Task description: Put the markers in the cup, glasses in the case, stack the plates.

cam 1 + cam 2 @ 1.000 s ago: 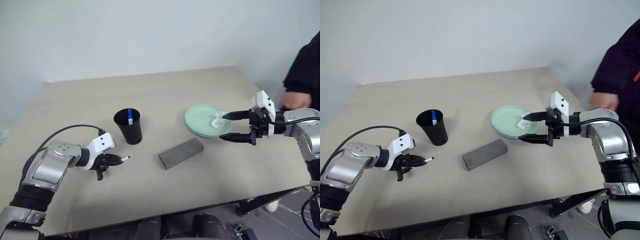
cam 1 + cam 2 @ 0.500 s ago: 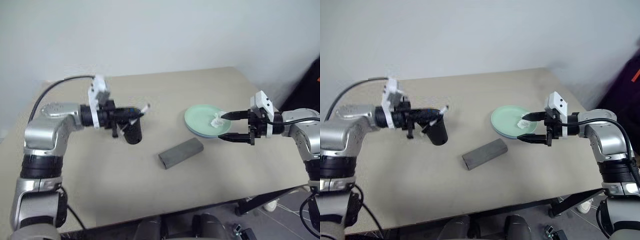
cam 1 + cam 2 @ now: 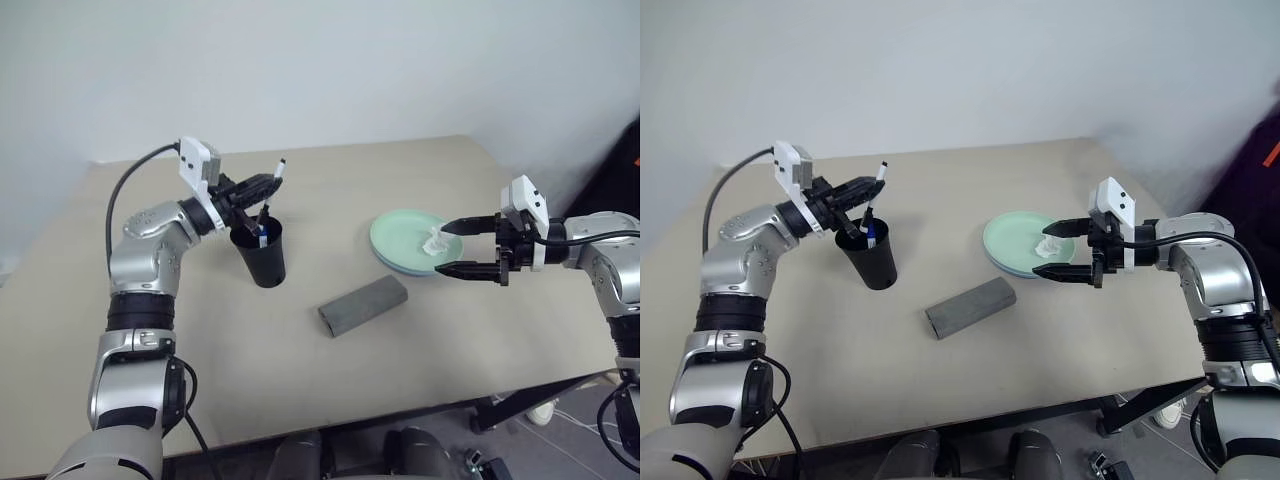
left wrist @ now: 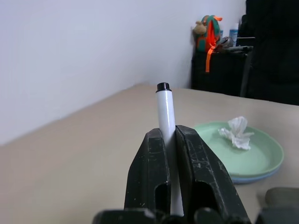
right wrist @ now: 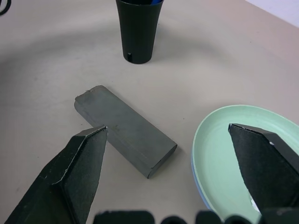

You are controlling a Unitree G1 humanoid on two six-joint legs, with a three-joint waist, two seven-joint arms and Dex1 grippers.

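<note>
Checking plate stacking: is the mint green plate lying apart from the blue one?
No, the mint green plate sits stacked on the blue plate.

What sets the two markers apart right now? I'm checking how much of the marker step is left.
The black-capped marker is clamped between the left gripper fingers, above the cup; the blue-capped marker already stands inside the cup. The black-capped one is held nearly upright, its cap pointing up above the fingers; the blue-capped one leans against the cup's wall, only its upper end showing. Both are thin white pens.
</note>
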